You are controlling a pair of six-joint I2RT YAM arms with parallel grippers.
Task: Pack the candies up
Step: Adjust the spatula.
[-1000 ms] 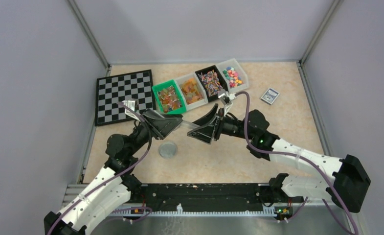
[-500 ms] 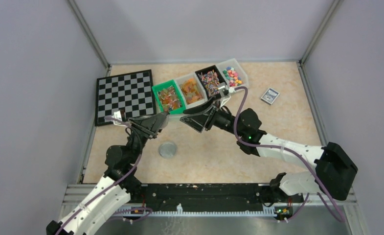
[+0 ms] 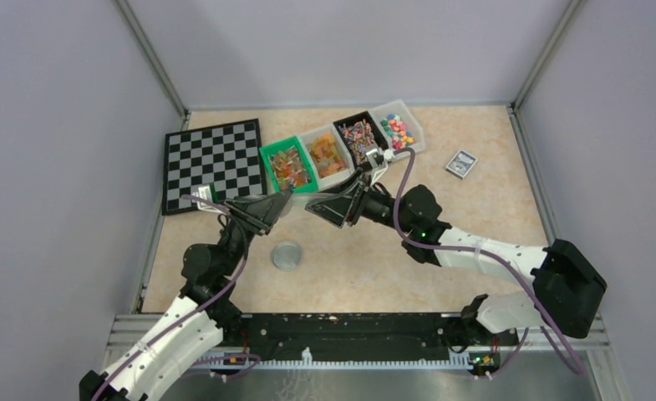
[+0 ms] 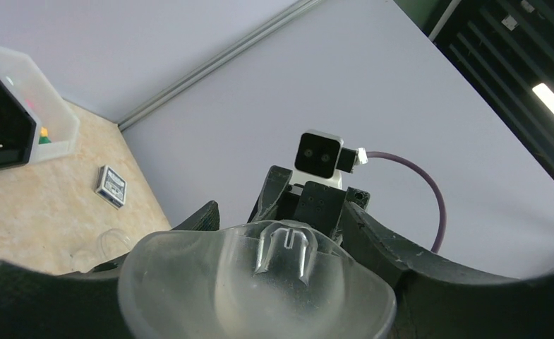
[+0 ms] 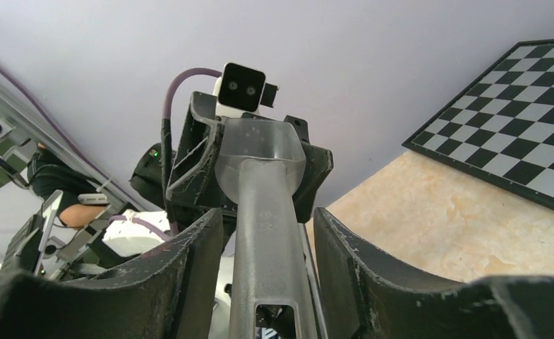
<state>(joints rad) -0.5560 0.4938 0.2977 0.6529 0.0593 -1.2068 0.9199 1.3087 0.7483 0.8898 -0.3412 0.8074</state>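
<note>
Now both arms closer to green bin [image 3: 289, 167] than a second ago. Left gripper [image 3: 272, 203] and right gripper [image 3: 328, 205] hang just below it, scoop [image 4: 260, 282] bridging them.
- Left jaws: narrowly parted, clamped on scoop bowl.
- Right jaws: straddle handle, grip unclear.
- Candies [image 3: 328, 155]: in green bin and bins beside it; scoop empty.

Judgement: scooping comes next.

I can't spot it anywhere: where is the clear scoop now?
In the top view the scoop is mid-table, just nearer than the green bin. Its bowl sits in the left gripper, and its handle lies between the right gripper's fingers.
</note>
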